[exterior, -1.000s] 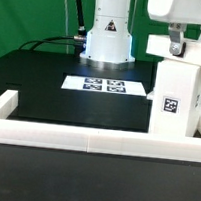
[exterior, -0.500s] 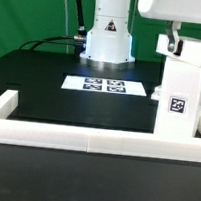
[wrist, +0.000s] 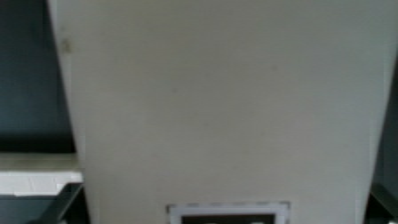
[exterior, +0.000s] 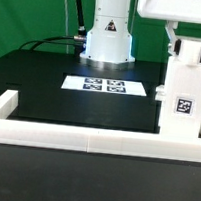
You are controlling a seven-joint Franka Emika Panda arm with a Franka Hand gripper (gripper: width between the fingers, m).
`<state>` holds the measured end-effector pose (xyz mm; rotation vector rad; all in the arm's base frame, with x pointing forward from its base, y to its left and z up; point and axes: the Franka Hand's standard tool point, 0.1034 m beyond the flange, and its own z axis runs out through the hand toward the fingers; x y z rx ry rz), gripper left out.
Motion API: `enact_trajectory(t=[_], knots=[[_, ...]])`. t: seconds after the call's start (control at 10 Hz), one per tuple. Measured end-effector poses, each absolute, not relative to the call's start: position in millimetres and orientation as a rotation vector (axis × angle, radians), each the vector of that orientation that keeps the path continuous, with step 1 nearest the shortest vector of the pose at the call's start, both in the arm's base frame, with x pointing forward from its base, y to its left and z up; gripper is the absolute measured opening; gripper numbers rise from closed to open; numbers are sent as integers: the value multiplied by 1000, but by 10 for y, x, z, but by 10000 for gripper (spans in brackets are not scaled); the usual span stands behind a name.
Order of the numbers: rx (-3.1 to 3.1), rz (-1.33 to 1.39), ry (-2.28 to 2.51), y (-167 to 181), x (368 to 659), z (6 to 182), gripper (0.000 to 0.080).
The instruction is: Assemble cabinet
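Black table [exterior: 49, 88], gripper [exterior: 174, 36] atop cabinet [exterior: 186, 92]

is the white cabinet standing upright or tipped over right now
Upright. In the exterior view the cabinet stands tall with vertical sides by the rim wall, at that view's right.

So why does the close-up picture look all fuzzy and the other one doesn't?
In the wrist view the cabinet fills nearly the whole frame, very close to the lens, so its edges and the tag look soft and dim. In the exterior view the marker board and low rim wall are sharp and evenly lit, with only faint shadows.
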<state>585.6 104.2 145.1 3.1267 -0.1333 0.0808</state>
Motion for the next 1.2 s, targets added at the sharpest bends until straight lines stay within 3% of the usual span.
enact_trajectory(t=[0.7, 0.8, 0.9, 1.0, 1.1, 1.2], knots=[[2902, 77, -1240, 863, 5784, 1434, 551], [2911, 80, -1219, 862, 5788, 1434, 551], [2913, 78, -1219, 866, 5788, 1433, 639], [2915, 76, -1219, 873, 5786, 1430, 639], [2917, 75, -1215, 879, 5785, 1430, 747], [2923, 69, -1218, 892, 5786, 1437, 783]])
